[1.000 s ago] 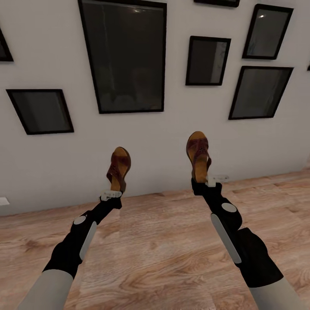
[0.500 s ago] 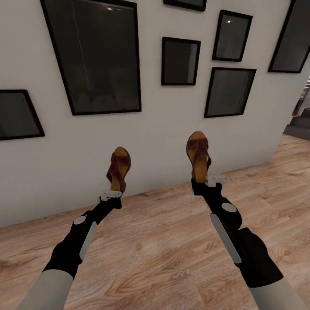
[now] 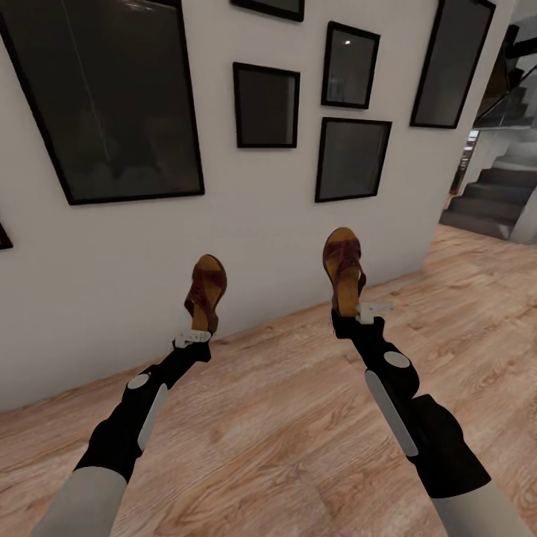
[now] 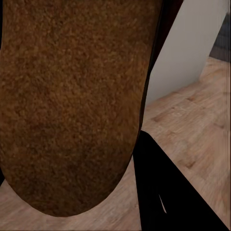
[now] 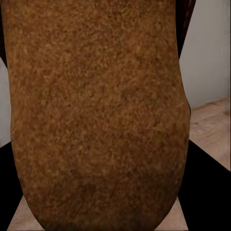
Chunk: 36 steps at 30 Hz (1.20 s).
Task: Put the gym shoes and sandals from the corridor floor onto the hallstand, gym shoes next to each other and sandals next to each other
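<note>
Floor (image 3: 298, 447): light brown wood planks with visible grain, running beneath and ahead of both pincers up to the white wall (image 3: 112, 283); grey stairs (image 3: 496, 198) rise from it beyond the right pincer (image 3: 350, 317).

Both arms share one build: pale grey upper sleeves near the body, then bulky matte-black forearm housings. Each forearm carries a long light-grey inlay strip and a round grey cap near the wrist. The left gripper (image 3: 195, 336) and right gripper (image 3: 365, 312) end in black fingers, with small white-grey fittings (image 3: 379, 307) on black wrists.
</note>
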{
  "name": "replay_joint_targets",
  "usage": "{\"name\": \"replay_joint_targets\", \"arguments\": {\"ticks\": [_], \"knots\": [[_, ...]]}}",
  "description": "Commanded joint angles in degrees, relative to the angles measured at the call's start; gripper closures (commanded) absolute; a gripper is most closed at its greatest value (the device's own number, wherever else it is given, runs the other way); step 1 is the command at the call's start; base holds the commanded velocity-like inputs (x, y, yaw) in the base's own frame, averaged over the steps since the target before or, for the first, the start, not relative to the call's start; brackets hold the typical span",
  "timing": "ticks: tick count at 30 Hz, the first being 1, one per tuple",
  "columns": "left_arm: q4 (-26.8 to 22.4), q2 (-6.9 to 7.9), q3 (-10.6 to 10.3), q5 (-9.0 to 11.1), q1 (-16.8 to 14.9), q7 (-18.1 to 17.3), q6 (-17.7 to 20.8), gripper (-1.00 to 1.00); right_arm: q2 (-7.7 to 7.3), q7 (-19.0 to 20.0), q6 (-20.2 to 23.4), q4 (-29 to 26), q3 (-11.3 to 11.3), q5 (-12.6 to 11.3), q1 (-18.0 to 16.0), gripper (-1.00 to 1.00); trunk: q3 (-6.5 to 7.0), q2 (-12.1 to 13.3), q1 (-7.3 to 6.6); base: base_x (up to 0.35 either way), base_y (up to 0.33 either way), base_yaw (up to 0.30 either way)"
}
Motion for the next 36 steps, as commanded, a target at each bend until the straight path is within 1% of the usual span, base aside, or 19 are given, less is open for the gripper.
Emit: {"name": "replay_joint_targets", "arguments": {"ticks": [1,9,21,28,36], "knots": [[-0.08,-0.01,0.12,0.41,-0.01,-0.42,0.46,1.0,-0.07,-0.6,0.14,-0.06,0.18,-0.51,-0.08,1.0,-0.06,-0.02,0.01,0.249,0.0,-0.291],[-0.08,-0.01,0.12,0.4,-0.01,-0.41,0.46,1.0,-0.07,-0.6,0.14,-0.06,0.19,-0.51,-0.08,1.0,-0.06,-0.02,0.01,0.312,-0.038,-0.291],[-0.08,-0.01,0.12,0.38,-0.01,-0.41,0.46,1.0,-0.06,-0.62,0.14,-0.06,0.19,-0.52,-0.08,1.0,-0.06,-0.02,0.01,0.286,-0.16,-0.29],[-0.08,-0.01,0.12,0.38,-0.01,-0.43,0.46,1.0,-0.03,-0.69,0.14,-0.06,0.19,-0.51,-0.08,1.0,-0.06,-0.02,0.01,0.24,-0.208,-0.1],[-0.08,-0.01,0.12,0.41,-0.01,-0.41,0.5,1.0,-0.05,-0.69,0.14,-0.06,0.18,-0.55,-0.08,1.0,-0.06,-0.02,0.01,0.268,-0.206,-0.229]]}}
